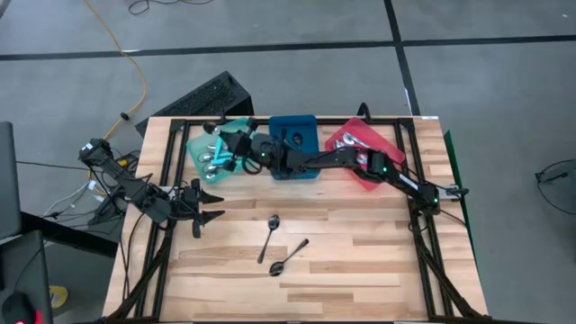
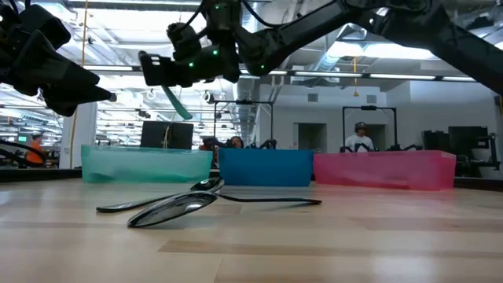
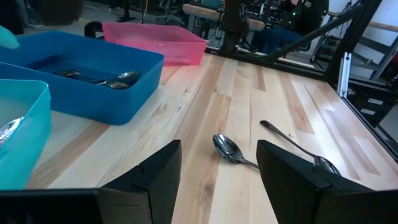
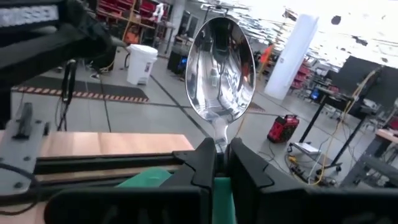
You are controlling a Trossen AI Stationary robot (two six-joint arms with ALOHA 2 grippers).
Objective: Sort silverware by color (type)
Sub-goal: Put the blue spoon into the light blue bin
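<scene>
Three trays line the table's far edge: teal tray (image 1: 209,144), blue tray (image 1: 294,171), red tray (image 1: 353,171). The right gripper (image 1: 241,142) pinches a teal-handled spoon (image 4: 221,70) above the teal tray (bowl up). Two dark spoons (image 1: 271,236) (image 1: 288,256) lie mid-table. The left gripper (image 1: 212,205) waits open nearby.

— What sits on the pale wooden slatted table (image 1: 360,270)?
— Three rectangular plastic trays, teal (image 1: 200,144), blue (image 1: 304,126), red (image 1: 335,140), along the far edge; two loose black spoons (image 1: 270,236) near the left gripper (image 1: 212,205).
</scene>
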